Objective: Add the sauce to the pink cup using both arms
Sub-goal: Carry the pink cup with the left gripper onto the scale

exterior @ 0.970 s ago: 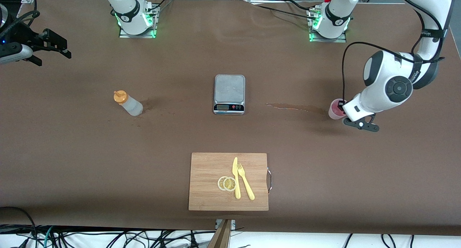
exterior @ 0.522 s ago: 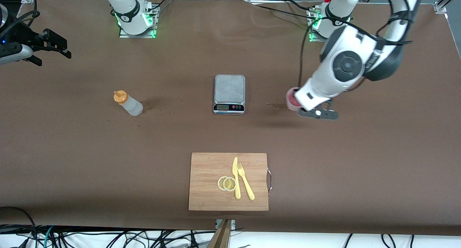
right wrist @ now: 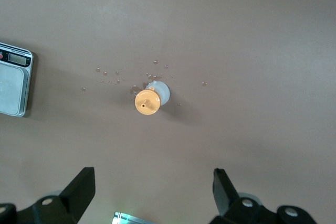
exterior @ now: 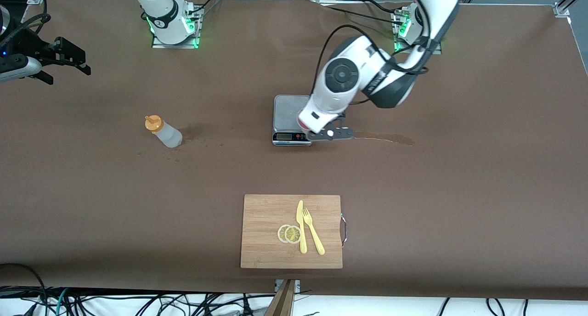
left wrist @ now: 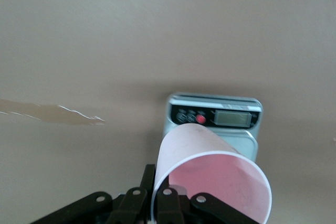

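My left gripper (left wrist: 156, 195) is shut on the rim of the pink cup (left wrist: 210, 169), one finger inside and one outside. It holds the cup over the grey scale (left wrist: 215, 116), above the display end. In the front view the left hand (exterior: 307, 123) covers the cup and part of the scale (exterior: 287, 109). The squeeze bottle with the orange cap (exterior: 163, 132) stands alone toward the right arm's end of the table and also shows in the right wrist view (right wrist: 150, 98). My right gripper (exterior: 69, 59) hangs open and empty over that end; its jaws stand wide apart in the right wrist view (right wrist: 152, 192).
A brown spill streak (exterior: 381, 137) lies on the table beside the scale, toward the left arm's end. A wooden cutting board (exterior: 291, 231) with a yellow knife, a fork and lemon slices lies nearer to the front camera. Small droplets lie around the bottle.
My left arm has carried the pink cup from the left arm's end of the table, along the spill streak, to over the scale. The right arm has not moved.
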You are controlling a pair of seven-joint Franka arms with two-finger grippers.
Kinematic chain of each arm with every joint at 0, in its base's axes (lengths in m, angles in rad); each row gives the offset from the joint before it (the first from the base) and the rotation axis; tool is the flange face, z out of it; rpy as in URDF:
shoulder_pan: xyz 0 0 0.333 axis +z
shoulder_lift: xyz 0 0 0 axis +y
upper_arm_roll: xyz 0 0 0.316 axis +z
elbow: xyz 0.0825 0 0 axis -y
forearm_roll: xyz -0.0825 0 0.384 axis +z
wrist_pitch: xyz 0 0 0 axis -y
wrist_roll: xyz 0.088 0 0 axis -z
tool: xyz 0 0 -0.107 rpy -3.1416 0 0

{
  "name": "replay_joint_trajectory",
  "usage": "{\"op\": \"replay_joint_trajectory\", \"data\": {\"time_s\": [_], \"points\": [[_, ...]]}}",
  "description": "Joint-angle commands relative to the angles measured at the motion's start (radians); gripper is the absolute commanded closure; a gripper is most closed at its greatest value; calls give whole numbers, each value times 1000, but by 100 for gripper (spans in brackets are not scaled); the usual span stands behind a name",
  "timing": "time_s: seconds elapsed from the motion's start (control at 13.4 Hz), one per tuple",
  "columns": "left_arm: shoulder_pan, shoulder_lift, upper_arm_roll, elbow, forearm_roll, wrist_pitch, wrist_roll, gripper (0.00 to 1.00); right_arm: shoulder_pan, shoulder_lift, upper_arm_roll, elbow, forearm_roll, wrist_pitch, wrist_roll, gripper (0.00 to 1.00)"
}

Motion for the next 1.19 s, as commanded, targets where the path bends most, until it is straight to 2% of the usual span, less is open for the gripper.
{"op": "replay_joint_trajectory", "data": {"time_s": [0.0,0.37,0.6,0.67,0.75,0.82,0.9,1.12], "points": [[-68,52,13,26,-3,27,-63,100,-5,-17,1,-22,17,15,-12,0],[-101,116,11,21,-1,63,-74,100,-5,-17,4,-50,17,13,-8,0],[-103,118,13,4,-3,70,-74,100,-5,-17,4,-50,17,6,-9,0],[-103,118,13,-2,-3,70,-74,96,-5,-17,4,-51,17,3,-11,0],[-103,118,11,-3,-9,70,-75,82,-5,-17,3,-56,17,3,-15,0],[-103,118,11,-3,-10,69,-77,10,-5,-19,1,-59,17,3,-20,0],[-103,116,11,-2,-10,67,-84,0,-5,-19,1,-60,17,3,-22,0],[-92,87,10,6,-12,20,-92,0,-5,-14,1,-62,17,10,-25,0]]}}
